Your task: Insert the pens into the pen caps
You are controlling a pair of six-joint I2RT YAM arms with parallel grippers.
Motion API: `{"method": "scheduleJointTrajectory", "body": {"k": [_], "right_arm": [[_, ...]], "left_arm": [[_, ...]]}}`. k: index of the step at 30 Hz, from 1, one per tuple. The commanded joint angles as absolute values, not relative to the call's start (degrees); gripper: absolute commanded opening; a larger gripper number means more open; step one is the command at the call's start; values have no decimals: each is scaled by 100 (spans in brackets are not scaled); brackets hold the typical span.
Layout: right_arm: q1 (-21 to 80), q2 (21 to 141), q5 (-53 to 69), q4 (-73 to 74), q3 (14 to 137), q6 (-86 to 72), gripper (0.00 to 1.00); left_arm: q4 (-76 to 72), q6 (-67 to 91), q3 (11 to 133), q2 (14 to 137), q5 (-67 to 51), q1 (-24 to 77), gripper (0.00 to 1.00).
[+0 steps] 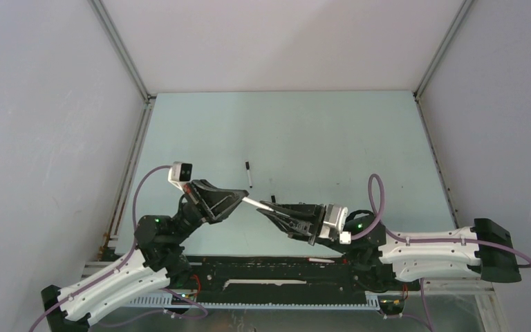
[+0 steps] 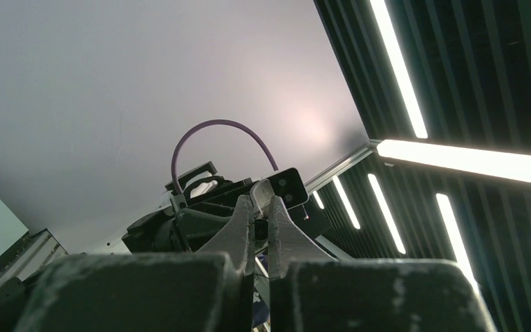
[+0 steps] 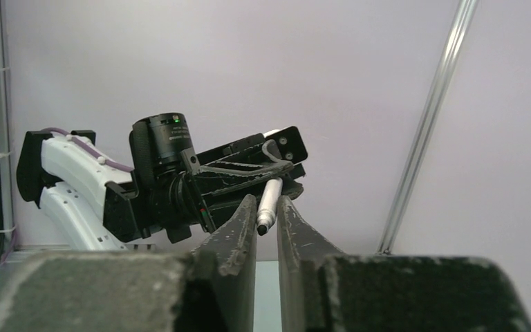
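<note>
Left gripper [image 1: 242,199]: I am seeing it pressed together on the pen [image 1: 257,203], pinching the barrel's rear end in mid-air.
Right gripper [image 1: 268,209]: I am seeing its fingers standing close on either side of the pen's dark end; I cannot tell whether they are pinching it.
Pen, location: it is bridging the two grippers, nose to nose, above the near table [image 1: 332,138].
Spare pen [image 1: 249,177]: it is lying on the table just beyond the grippers, black end pointing away.
Handling: I am judging the pen light, stiff and smooth, apt to slip or swivel.
Hold: I am favouring mid-barrel, square across the fingers, leaving the end free.
</note>
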State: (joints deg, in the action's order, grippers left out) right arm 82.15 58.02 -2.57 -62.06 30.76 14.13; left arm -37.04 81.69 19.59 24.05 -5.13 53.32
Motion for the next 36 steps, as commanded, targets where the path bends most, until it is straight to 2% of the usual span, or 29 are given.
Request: {"method": "scheduleJointTrajectory", "body": {"k": [1, 5, 7, 8, 9, 12, 14, 15, 20, 26, 31, 36], "right_arm": [[8274, 5840, -401, -6317, 3411, 1502, 11], [8275, 5828, -497, -6337, 3410, 1503, 0], [8280, 5799, -517, -6295, 3410, 1486, 0], [8287, 5770, -556, -6259, 3410, 1462, 0], [8281, 5732, -639, -6198, 3410, 1447, 0], [8283, 5544, -1044, -5906, 3410, 1390, 0], [8277, 5388, -1424, -5641, 3415, 1309, 0], [8263, 5289, -1630, -5405, 3440, 1212, 0], [7944, 4742, -2255, -2919, 4080, -21, 0], [7202, 4543, -1985, 9, 5186, -1635, 0], [6355, 4717, -1018, 1874, 5881, -2628, 0], [5712, 4926, -464, 3049, 6113, -3207, 0]], "left_arm": [[-3846, 8228, 1847, 2453, -573, 5300, 0], [-3814, 8231, 1797, 2431, -516, 5300, 0], [-3784, 8235, 1751, 2395, -474, 5300, 1], [-3754, 8214, 1727, 2360, -429, 5300, 4], [-3700, 8161, 1710, 2306, -383, 5302, 15], [-3263, 7878, 1687, 2023, -199, 5300, 62], [-2810, 7637, 1672, 1753, -32, 5300, 80], [-2556, 7487, 1670, 1584, 128, 5300, 85], [-1029, 6081, 1852, 695, 771, 5300, 89], [305, 3947, 2282, 477, 1151, 5300, 88], [286, 3065, 2336, 1127, 1410, 5300, 86], [-1136, 2780, 1821, 1690, 984, 5344, 81]]}}
